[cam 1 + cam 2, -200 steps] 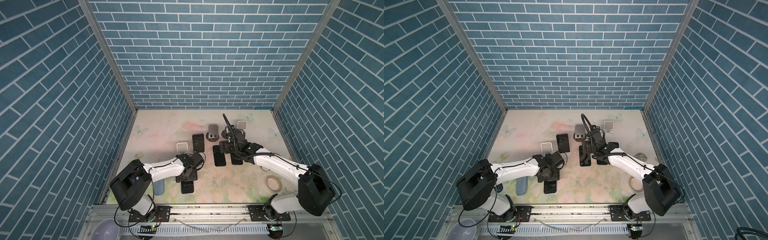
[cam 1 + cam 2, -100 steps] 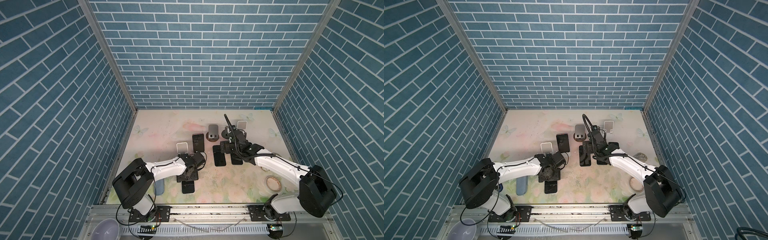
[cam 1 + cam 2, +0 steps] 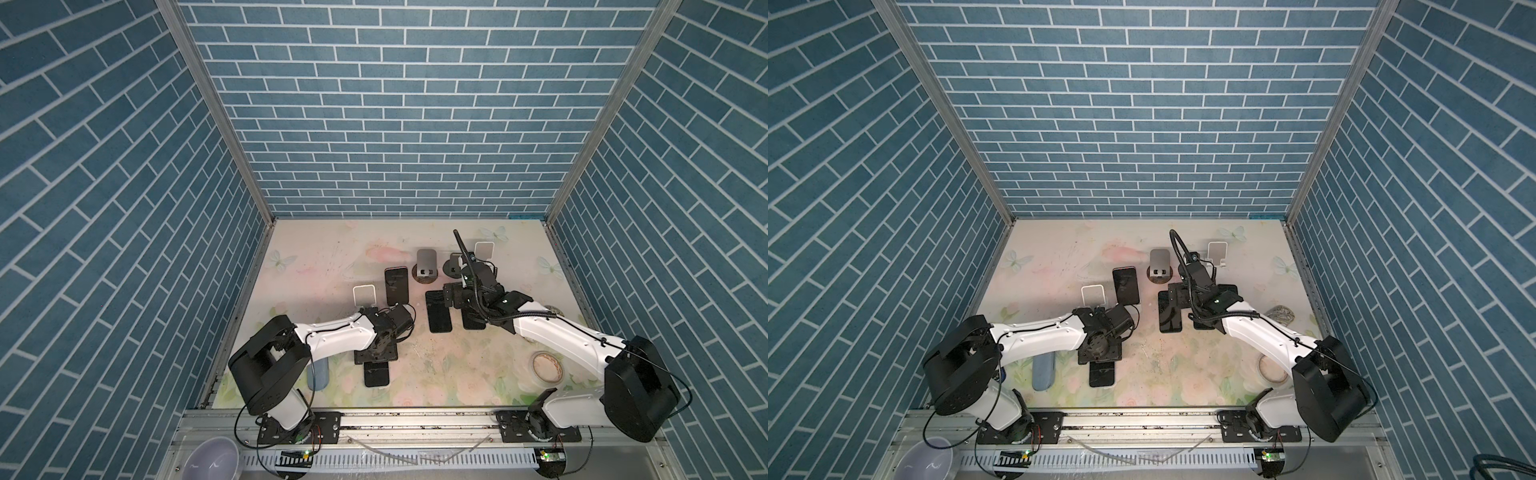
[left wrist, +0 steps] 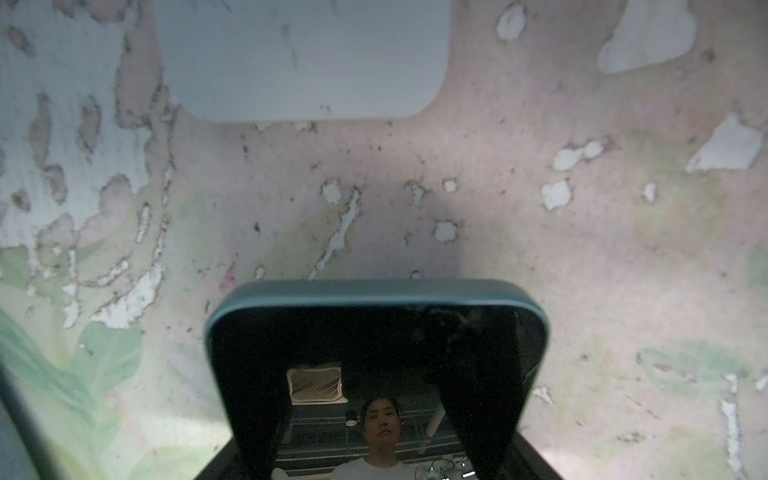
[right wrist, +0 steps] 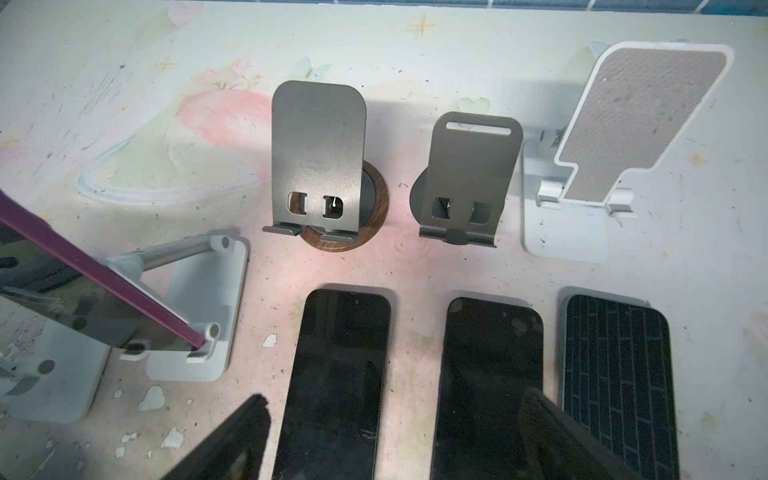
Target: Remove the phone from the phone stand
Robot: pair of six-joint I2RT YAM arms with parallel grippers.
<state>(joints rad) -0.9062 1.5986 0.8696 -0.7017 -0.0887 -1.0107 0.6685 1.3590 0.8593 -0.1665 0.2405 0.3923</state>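
No legible brand or writing on any device. Left gripper (image 4: 376,419) clamped on teal-edged phone (image 4: 376,328), dark screen up, low over worn floral table (image 4: 582,249); bare surface ahead up to pale stand base (image 4: 299,58). Right gripper (image 5: 395,440) spread wide, holding nothing, above three dark phones (image 5: 336,374) lying flat side by side. Purple-edged phone (image 5: 95,303) leans on white stand (image 5: 199,291). Grey stand (image 5: 318,158), second grey stand (image 5: 471,178), padded white stand (image 5: 636,120) stand bare; open tabletop behind them.
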